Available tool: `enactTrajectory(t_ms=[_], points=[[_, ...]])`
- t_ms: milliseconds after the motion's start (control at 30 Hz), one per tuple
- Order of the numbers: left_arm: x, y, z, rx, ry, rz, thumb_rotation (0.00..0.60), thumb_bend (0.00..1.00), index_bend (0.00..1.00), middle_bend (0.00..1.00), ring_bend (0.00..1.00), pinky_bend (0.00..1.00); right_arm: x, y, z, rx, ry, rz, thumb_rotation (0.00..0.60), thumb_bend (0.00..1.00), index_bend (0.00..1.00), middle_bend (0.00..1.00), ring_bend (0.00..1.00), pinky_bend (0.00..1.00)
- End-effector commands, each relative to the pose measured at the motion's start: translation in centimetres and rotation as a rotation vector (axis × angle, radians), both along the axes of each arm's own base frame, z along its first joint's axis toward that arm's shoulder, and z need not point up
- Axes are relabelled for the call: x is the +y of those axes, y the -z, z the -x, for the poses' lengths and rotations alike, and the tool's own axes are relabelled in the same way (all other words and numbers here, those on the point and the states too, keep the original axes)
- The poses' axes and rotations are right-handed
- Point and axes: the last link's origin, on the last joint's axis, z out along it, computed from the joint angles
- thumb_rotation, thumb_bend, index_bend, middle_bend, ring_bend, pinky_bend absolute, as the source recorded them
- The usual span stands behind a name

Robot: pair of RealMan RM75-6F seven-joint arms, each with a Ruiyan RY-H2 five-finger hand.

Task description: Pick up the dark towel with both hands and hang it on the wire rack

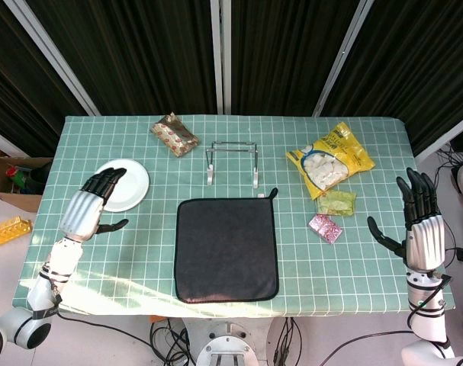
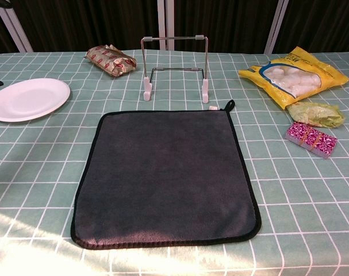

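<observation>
The dark towel [image 1: 227, 249] [image 2: 167, 176] lies flat on the green checked tablecloth, a small hanging loop at its far right corner. Just behind it stands the wire rack [image 1: 232, 162] [image 2: 175, 66] on white feet, with nothing on it. My left hand [image 1: 92, 203] hovers at the table's left side, beside the white plate, fingers apart and holding nothing. My right hand [image 1: 419, 220] is raised at the table's right edge, fingers spread upward and empty. Both hands are well away from the towel. The chest view shows neither hand clearly.
A white plate [image 1: 128, 184] [image 2: 27, 99] sits left of the towel. A brown snack packet [image 1: 175, 134] [image 2: 110, 60] lies at the back left. To the right lie a yellow bag of sweets [image 1: 329, 162] [image 2: 292, 75], a green wrapper [image 1: 338, 202] and a pink packet [image 1: 325, 228] [image 2: 311, 139].
</observation>
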Motion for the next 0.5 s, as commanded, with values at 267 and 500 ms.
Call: enactTrajectory(t_ms=[267,500], points=[[-0.5,0.7,0.2,0.011,0.006,0.029,0.587,0.08,0.04,0.11,0.1,0.2,0.5,-0.1,0.5,-0.001,0.009,-0.003,0.6,0.25,0.0,0.0,0.0,0.0],[-2.3,0.8,0.3,0.081,0.043,0.031,0.583,0.13,0.06,0.11,0.1,0.2,1.0,0.0,1.1,0.016,0.036,-0.004,0.6,0.25,0.0,0.0,0.0,0.0]])
